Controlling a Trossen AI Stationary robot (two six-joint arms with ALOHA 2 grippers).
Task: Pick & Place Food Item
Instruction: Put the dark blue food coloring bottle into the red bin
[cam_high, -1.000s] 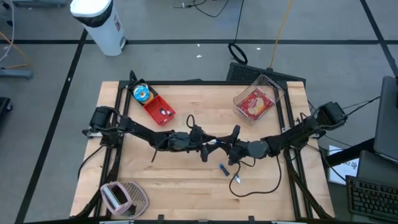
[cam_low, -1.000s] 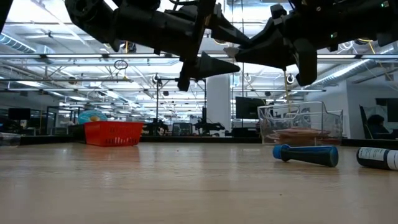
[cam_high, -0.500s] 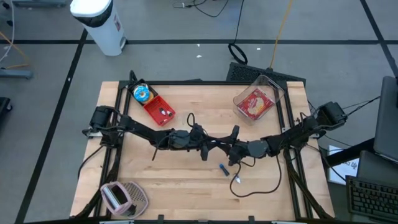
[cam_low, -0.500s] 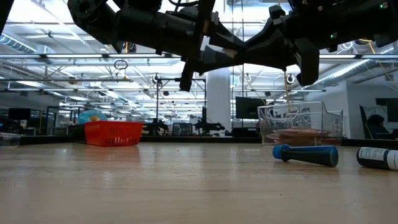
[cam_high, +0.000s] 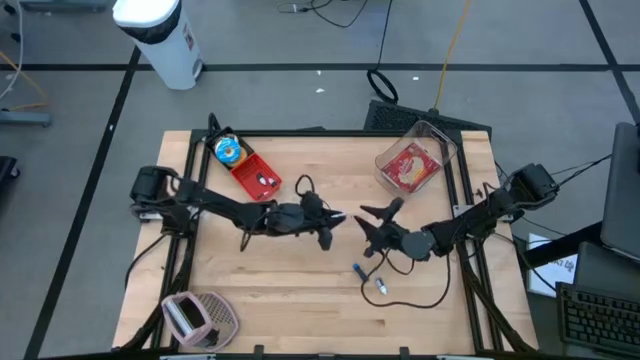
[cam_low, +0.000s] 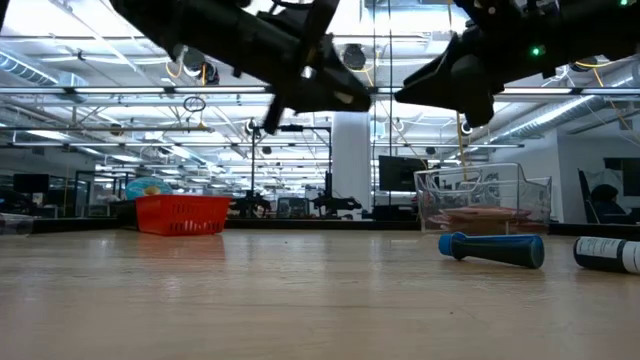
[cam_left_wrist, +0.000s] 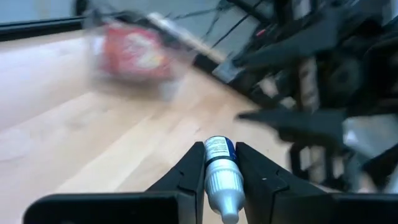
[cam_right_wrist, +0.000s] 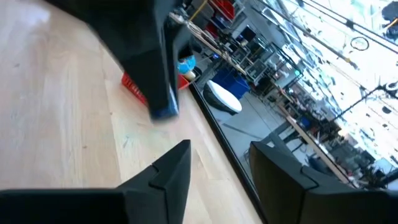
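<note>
Above the table's middle, my left gripper (cam_high: 335, 221) is shut on a small white bottle with a blue label (cam_left_wrist: 220, 167). My right gripper (cam_high: 366, 228) stands open just to its right, level with it, nothing between its fingers (cam_right_wrist: 217, 165). In the low view both grippers (cam_low: 355, 97) (cam_low: 405, 92) hang well above the wood. A red food packet (cam_high: 411, 166) lies in a clear tub (cam_high: 438, 142) at the far right. A red basket (cam_high: 255, 176) with a blue and yellow item (cam_high: 228, 150) beside it rests at the far left. My left gripper pinches the bottle's body (cam_left_wrist: 219, 177) between its two fingers. The fingers reach nearly level from the table's left and lie along the bottle. Its blue-labelled end (cam_left_wrist: 219, 147) sticks out past the fingertips, and its white tapered end points back toward the wrist. The bottle is lifted clear.
A blue pen (cam_high: 358, 270) and a small dark bottle with a white tip lie on the wood near the right gripper, with a black cable (cam_high: 420, 300) looping beside them. A pink device (cam_high: 198, 317) rests at the near left corner. The wood between is bare.
My left gripper has shut on the bottle that the right gripper held, then drawn back toward the table's left and slightly up with it. My right gripper has opened, let go and rolled its wrist. A gap now separates the two grippers.
</note>
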